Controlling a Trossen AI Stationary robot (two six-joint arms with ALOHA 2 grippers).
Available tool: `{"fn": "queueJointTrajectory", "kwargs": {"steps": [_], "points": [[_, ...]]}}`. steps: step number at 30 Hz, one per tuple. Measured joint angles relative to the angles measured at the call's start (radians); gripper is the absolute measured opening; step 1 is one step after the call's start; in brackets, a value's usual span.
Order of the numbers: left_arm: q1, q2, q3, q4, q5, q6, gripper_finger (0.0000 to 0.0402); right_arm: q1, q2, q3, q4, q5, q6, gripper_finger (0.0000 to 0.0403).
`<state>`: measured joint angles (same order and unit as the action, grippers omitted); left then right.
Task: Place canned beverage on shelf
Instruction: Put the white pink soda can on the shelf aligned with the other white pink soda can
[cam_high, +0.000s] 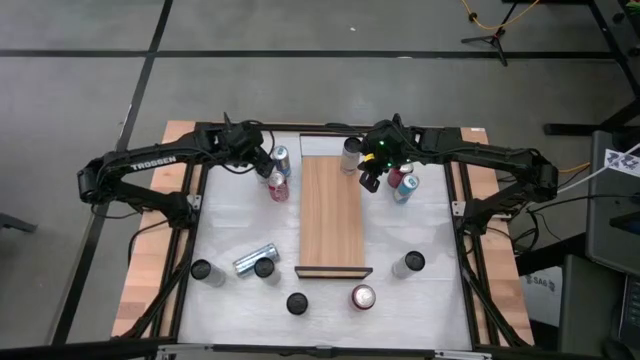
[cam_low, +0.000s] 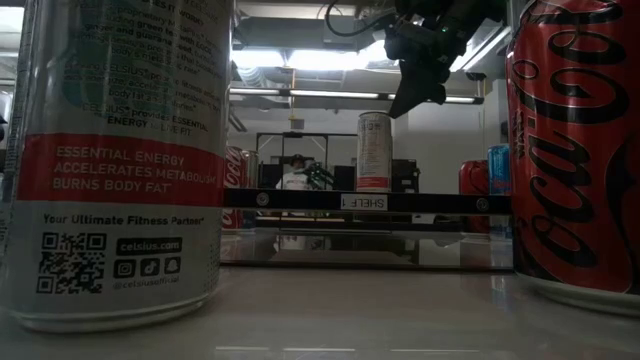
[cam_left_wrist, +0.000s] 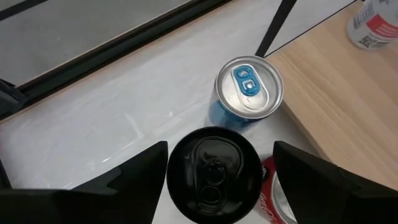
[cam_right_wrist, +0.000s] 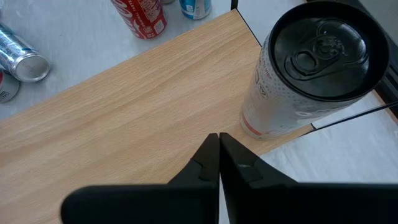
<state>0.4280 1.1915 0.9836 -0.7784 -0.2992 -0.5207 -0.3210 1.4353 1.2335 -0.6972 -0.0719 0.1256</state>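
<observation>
The shelf (cam_high: 331, 215), a long light-brown plank, lies in the middle of the table. A pale can with a black top (cam_right_wrist: 317, 68) stands upright on the shelf's far right corner (cam_high: 351, 155). My right gripper (cam_right_wrist: 218, 138) hovers shut over the plank just beside this can, apart from it. At the far left, my left gripper (cam_left_wrist: 221, 149) is open above a cluster of cans. Its fingers stand on either side of a black-topped can (cam_left_wrist: 214, 174) without visible touch. A blue can (cam_left_wrist: 249, 90) and a red can (cam_left_wrist: 277, 199) stand right beside that one.
A red and a blue can (cam_high: 400, 185) stand right of the shelf under my right arm. Several more cans stand along the near side, and a silver one lies on its side (cam_high: 252, 260). In the low view two cans (cam_low: 120, 160) (cam_low: 575, 150) loom close to the camera.
</observation>
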Motion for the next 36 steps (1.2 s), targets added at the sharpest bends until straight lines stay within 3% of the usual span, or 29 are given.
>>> {"fn": "queueJointTrajectory", "kwargs": {"steps": [36], "points": [[0.001, 0.000, 0.000, -0.014, 0.022, -0.020, 0.0284, 0.000, 0.000, 0.000, 0.000, 0.000, 0.000, 0.0001]]}}
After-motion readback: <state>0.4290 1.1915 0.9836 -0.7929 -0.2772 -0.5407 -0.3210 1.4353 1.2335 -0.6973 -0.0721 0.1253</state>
